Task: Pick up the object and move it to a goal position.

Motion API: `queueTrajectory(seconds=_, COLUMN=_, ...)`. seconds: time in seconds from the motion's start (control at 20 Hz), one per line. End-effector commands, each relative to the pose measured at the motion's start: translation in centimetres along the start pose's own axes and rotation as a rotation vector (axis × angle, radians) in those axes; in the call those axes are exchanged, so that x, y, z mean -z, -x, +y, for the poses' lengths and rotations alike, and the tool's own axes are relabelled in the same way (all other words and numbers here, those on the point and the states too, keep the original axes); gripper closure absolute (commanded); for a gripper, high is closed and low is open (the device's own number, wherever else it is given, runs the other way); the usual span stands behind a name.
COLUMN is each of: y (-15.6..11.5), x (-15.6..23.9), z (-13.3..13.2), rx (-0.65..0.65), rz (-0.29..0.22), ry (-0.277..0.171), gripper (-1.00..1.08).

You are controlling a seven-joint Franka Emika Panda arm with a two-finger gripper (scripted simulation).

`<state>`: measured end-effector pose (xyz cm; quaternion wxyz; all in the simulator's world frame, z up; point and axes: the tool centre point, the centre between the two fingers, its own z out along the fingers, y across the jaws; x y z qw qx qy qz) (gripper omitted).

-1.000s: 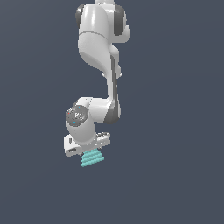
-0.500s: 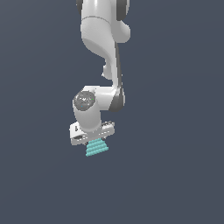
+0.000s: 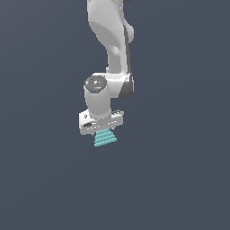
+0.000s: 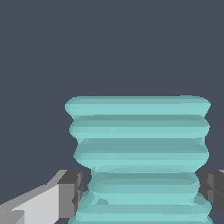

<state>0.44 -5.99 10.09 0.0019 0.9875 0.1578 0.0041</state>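
The object [image 3: 105,137] is a small turquoise hourglass-shaped piece with ridged horizontal layers. It hangs below the white gripper [image 3: 102,132] in the exterior view, narrower than the gripper's body. In the wrist view the object [image 4: 139,148] fills the middle, and a dark grey finger pad [image 4: 73,192] presses at its narrow waist, with the other pad [image 4: 213,190] on the opposite side. The gripper [image 4: 142,192] is shut on the object, which is held up in open space.
The white arm [image 3: 110,49] rises from the gripper toward the top of the exterior view. Only a plain dark grey background surrounds it.
The arm has carried the held object up in the exterior view and slightly to the right. The grip on the object is unchanged.
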Motion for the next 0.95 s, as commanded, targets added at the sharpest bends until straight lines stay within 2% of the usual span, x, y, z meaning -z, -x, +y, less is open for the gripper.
queueTrajectory(seconds=0.0, y=1.2, x=0.9, z=-1.2, rx=0.001, rz=-0.001, ry=-0.001, gripper=1.08)
queueTrajectory(seconds=0.45, y=4.2, x=3.5, z=-4.3, rx=0.003, rz=-0.006, ry=-0.003, gripper=1.08)
queueTrajectory(seconds=0.9, y=5.3, x=4.5, z=-5.5, rx=0.003, rz=-0.008, ry=-0.005, gripper=1.08)
